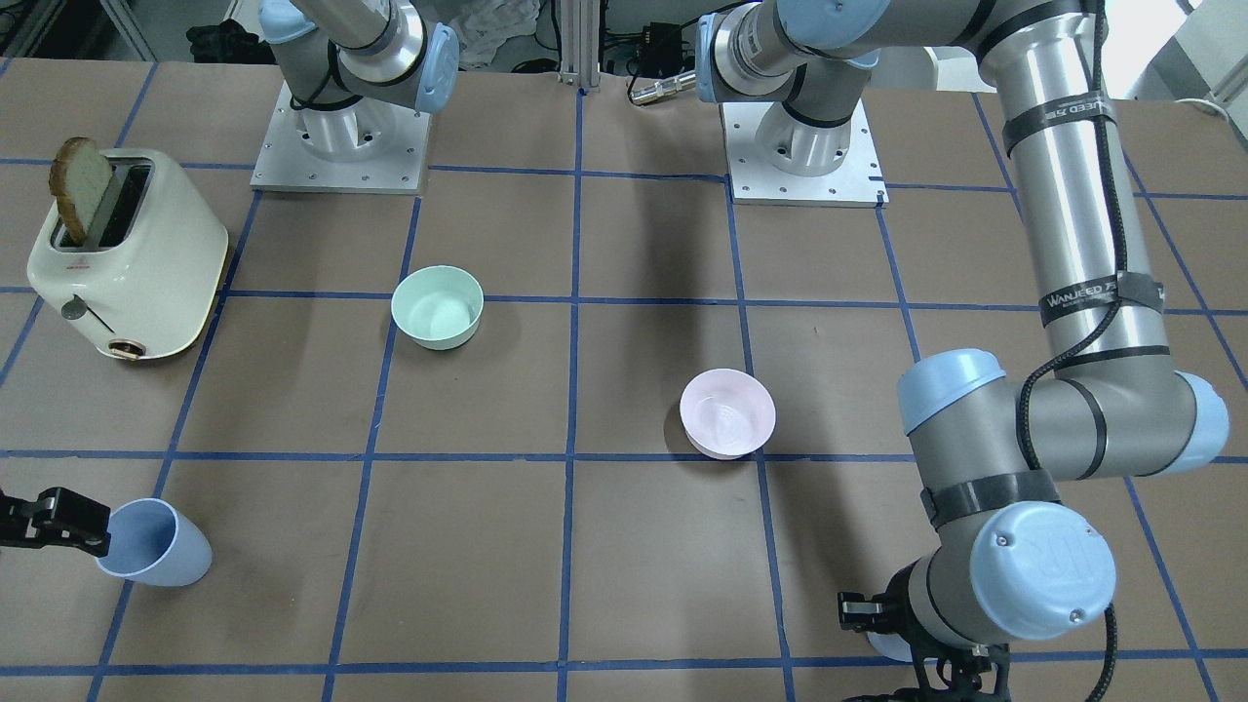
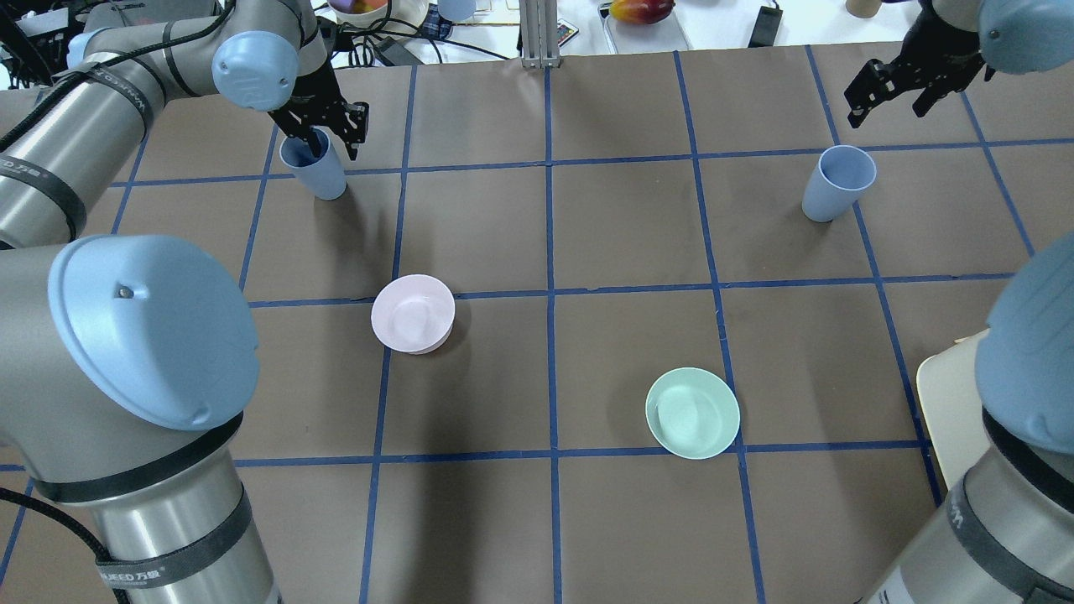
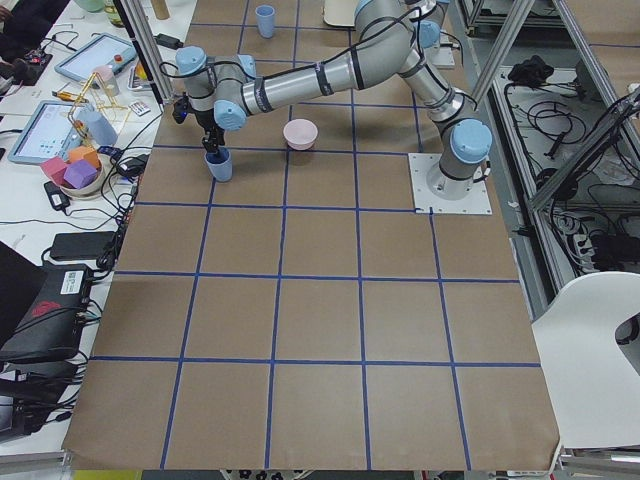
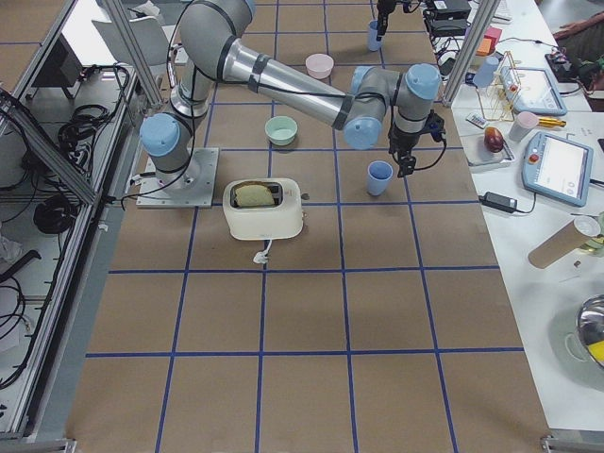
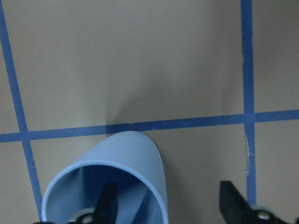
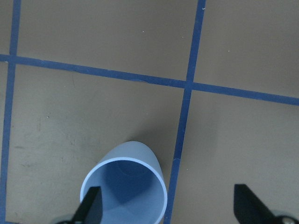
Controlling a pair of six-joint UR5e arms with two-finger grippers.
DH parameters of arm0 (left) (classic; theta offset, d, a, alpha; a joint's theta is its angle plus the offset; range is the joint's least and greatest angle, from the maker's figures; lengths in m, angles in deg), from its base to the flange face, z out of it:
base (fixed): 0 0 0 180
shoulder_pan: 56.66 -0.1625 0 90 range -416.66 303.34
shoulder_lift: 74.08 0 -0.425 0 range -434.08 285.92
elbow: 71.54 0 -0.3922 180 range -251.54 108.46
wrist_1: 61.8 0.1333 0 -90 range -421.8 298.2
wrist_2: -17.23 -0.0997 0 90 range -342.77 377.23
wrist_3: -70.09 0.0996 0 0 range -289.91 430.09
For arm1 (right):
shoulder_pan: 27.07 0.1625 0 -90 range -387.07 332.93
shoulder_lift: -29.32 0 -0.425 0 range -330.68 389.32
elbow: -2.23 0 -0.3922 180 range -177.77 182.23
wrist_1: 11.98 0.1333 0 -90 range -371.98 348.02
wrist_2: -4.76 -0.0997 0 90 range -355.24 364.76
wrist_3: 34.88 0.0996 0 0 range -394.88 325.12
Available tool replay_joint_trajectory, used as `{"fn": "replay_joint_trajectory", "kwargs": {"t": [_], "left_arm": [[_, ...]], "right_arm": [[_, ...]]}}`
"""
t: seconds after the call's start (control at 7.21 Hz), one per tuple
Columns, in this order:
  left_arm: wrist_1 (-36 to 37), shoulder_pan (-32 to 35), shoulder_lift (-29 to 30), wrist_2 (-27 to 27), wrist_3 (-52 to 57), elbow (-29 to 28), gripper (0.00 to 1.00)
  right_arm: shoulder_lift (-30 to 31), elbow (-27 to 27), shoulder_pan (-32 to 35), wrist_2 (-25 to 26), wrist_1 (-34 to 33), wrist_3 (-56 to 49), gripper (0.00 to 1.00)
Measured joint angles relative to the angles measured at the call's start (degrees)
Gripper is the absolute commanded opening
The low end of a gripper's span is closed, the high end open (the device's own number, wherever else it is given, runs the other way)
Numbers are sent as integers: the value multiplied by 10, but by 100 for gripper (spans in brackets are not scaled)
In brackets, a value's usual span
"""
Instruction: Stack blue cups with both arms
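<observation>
One blue cup stands upright at the far left. My left gripper is open and straddles its wall. In the left wrist view one finger is inside the cup and the other is outside to its right. The second blue cup stands upright at the far right. My right gripper is open and hovers above and just beyond it, not touching. In the right wrist view this cup sits by the left finger, not centred between the fingers.
A pale pink bowl sits left of centre and a mint-green bowl right of centre, both between the two cups and nearer the robot. A cream toaster with a slice of toast stands near the right arm's base.
</observation>
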Motion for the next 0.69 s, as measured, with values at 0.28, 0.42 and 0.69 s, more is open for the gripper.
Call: {"fn": "replay_joint_trajectory", "kwargs": {"t": [0.28, 0.42, 0.69], "left_arm": [[1, 0, -1, 0, -1, -3, 0], [0, 0, -3, 1, -1, -4, 0], [-3, 18, -17, 20, -15, -7, 0]], "right_arm": [[-27, 2, -1, 6, 3, -6, 98], [-36, 1, -1, 8, 4, -10, 83], [-47, 1, -1, 9, 9, -16, 35]]}}
